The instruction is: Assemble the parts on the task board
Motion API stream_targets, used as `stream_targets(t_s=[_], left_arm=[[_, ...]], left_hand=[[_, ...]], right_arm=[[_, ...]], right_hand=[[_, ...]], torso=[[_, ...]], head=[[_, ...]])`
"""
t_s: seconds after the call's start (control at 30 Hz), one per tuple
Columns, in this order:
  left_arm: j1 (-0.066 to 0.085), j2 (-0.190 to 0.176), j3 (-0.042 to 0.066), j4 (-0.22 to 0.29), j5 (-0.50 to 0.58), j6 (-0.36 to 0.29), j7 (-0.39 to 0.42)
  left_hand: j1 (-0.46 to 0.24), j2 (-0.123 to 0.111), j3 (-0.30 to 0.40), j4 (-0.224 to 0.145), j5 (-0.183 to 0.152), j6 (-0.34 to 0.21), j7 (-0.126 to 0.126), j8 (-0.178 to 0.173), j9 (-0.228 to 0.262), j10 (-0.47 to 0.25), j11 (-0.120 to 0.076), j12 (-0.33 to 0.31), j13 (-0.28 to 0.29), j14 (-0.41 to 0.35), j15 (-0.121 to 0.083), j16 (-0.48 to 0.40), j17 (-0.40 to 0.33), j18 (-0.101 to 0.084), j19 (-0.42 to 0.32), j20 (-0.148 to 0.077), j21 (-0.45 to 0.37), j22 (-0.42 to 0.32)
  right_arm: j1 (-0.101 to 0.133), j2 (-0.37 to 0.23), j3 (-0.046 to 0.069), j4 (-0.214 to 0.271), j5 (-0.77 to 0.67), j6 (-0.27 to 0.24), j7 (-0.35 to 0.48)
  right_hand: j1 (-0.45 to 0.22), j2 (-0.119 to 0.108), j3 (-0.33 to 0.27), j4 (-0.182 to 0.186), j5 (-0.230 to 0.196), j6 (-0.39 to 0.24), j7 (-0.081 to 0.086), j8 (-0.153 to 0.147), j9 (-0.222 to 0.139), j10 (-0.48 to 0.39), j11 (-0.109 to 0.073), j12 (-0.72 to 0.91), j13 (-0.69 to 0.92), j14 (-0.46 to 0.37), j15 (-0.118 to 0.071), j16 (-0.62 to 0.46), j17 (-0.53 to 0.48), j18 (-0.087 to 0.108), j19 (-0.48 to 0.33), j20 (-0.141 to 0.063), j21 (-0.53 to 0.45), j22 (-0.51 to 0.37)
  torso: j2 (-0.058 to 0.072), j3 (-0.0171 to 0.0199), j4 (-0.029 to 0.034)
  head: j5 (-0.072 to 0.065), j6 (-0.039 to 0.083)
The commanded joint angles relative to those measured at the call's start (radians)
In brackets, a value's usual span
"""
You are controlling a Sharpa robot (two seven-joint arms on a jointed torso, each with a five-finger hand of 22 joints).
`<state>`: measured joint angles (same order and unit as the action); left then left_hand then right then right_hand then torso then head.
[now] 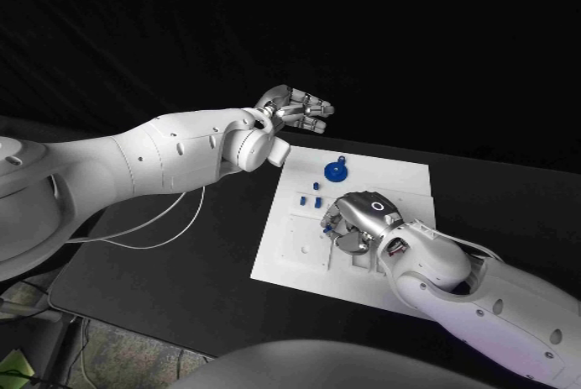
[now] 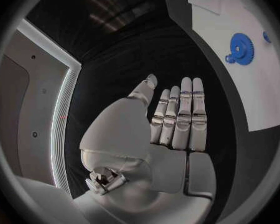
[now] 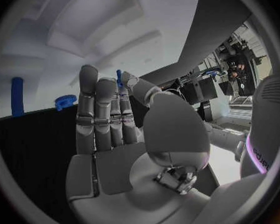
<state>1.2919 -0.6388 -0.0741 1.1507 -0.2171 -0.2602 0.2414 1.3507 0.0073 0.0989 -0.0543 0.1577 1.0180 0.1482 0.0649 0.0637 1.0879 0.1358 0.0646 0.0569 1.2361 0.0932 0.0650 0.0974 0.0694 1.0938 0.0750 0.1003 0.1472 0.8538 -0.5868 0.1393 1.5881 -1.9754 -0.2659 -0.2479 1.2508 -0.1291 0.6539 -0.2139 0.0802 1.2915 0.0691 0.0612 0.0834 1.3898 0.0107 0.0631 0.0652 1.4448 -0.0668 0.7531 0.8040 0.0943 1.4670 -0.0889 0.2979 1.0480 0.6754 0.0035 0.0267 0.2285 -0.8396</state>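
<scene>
The task board (image 1: 400, 175), a white plate with shallow recesses and slots, lies in the middle of the black counter (image 1: 181, 263). A blue gear (image 1: 336, 170) with a small knob beside it sits on the board's far part, and short blue pegs (image 1: 310, 202) stand in a row a little nearer the robot than the gear.

The right hand (image 1: 361, 221) hangs low over the board's near middle, on the robot's side of the gear. Its wrist view shows a slim blue peg (image 3: 119, 78) at its fingertips (image 3: 129, 80), apparently pinched between thumb and finger while the other fingers stand straight and together.

The left hand (image 1: 295, 108) is raised beyond the board's far-left corner, well apart from every part, fingers (image 2: 185, 114) straight and side by side, holding nothing.

The risks, judged from this moment: a pinch this light and this near the tip could let the peg tilt or slip out before it reaches its hole. The hand hides the slots beneath it from the head camera, so a misaligned descent may go unnoticed and jam the peg. The row of standing pegs is just beside the hand, so a sideways drift could topple them.
</scene>
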Motion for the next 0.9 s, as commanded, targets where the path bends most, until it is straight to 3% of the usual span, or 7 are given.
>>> stream_targets(t_s=[0.03, 0.6, 0.9], left_arm=[[0.001, 0.003, 0.001, 0.001, -0.004, 0.011, 0.004], [0.001, 0.001, 0.001, 0.002, -0.004, 0.011, 0.004], [0.001, 0.002, 0.001, 0.002, -0.004, 0.012, 0.003]], left_hand=[[0.003, 0.008, -0.002, 0.002, -0.006, -0.002, -0.002, -0.001, 0.001, -0.006, -0.001, -0.001, 0.001, -0.005, 0.004, -0.002, 0.001, -0.011, -0.001, 0.005, 0.004, -0.001], [0.003, 0.008, -0.002, 0.002, -0.006, -0.002, -0.002, -0.001, 0.001, -0.006, -0.001, -0.001, 0.001, -0.005, 0.004, -0.002, 0.001, -0.011, -0.001, 0.005, 0.004, -0.001], [0.003, 0.008, -0.002, 0.002, -0.006, -0.002, -0.002, -0.001, 0.001, -0.006, -0.001, -0.001, 0.001, -0.005, 0.004, -0.002, 0.001, -0.011, -0.001, 0.005, 0.004, -0.001]], right_arm=[[0.002, 0.002, -0.002, 0.001, -0.017, 0.036, -0.006], [0.003, 0.008, -0.02, -0.005, -0.004, 0.042, 0.004], [0.003, 0.012, -0.023, -0.012, -0.005, 0.033, 0.0]], right_hand=[[0.001, 0.008, -0.003, 0.0, 0.001, 0.009, -0.001, 0.003, 0.001, 0.006, -0.002, 0.004, 0.002, 0.001, -0.006, 0.005, -0.001, 0.016, 0.031, -0.007, 0.0, 0.001], [0.0, 0.01, -0.006, -0.003, 0.004, 0.009, -0.001, 0.003, 0.001, 0.005, -0.002, 0.004, 0.002, 0.0, -0.006, 0.004, -0.002, 0.015, 0.031, -0.007, -0.002, 0.002], [-0.001, 0.011, -0.006, -0.004, 0.004, 0.008, -0.001, 0.003, 0.001, 0.005, -0.002, 0.004, 0.002, 0.0, -0.006, 0.005, -0.002, 0.015, 0.031, -0.007, -0.003, 0.004]], torso=[[0.0, 0.0002, 0.0003], [0.0, 0.0005, -0.0005], [0.0, 0.0011, -0.0009]], head=[[0.001, -0.002], [0.005, -0.005], [0.004, -0.003]])
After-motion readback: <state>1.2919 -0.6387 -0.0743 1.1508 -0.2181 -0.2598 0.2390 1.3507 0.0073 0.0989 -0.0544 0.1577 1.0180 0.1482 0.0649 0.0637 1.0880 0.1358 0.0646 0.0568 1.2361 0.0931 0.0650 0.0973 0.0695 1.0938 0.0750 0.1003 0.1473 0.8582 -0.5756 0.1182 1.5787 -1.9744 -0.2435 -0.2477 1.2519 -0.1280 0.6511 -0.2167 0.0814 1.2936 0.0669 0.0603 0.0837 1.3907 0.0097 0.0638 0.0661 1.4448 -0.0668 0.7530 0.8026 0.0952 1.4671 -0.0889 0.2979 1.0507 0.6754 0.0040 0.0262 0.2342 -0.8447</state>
